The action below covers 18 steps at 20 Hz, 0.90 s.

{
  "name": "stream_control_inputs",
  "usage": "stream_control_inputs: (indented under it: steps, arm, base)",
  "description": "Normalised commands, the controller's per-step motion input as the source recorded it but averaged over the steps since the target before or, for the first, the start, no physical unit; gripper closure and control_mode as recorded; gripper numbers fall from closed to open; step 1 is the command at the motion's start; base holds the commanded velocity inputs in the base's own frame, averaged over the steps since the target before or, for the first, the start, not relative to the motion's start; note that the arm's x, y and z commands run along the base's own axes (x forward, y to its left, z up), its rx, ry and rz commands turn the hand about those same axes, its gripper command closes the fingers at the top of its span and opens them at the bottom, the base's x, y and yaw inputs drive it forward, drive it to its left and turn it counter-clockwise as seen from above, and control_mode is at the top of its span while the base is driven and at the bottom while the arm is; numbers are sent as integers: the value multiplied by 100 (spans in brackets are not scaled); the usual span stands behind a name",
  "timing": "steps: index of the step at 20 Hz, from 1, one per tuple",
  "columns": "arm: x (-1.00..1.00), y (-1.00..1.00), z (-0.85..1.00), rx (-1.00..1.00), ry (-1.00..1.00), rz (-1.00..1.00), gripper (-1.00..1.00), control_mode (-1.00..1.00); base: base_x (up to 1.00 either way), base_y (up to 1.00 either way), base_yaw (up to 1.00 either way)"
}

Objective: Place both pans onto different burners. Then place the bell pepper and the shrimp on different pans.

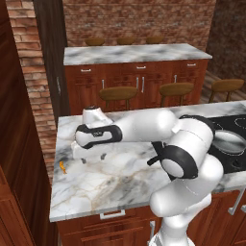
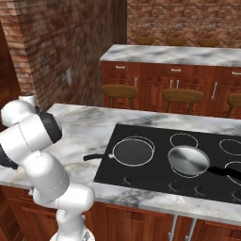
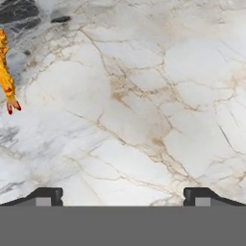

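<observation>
A black pan sits inside a white burner circle on the black cooktop, its long handle pointing left. To its right a steel pan rests on another burner, with a free burner behind it. The tiny orange shrimp lies on the marble counter far left of the cooktop. My gripper hangs open over bare marble, a little to the right of the shrimp, with nothing between its fingers. The bell pepper is out of view.
The marble counter ends just left of the shrimp, with a brick wall beyond. Wooden stools stand behind the counter, before a second counter. My own arm stretches across the counter's middle.
</observation>
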Motion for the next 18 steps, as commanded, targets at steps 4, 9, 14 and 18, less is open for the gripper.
stream_control_inputs:
  steps: [4,9,14,18]
  arm:
    - [0,35,-11,10,-12,12,-100,-100]
    - [0,42,-2,11,-7,8,-100,-100]
    - [10,51,0,1,-3,3,-100,-100]
    - [33,29,0,0,-3,0,-100,-100]
  base:
    - [0,0,0]
    - [0,0,0]
    - [0,0,0]
    - [0,0,0]
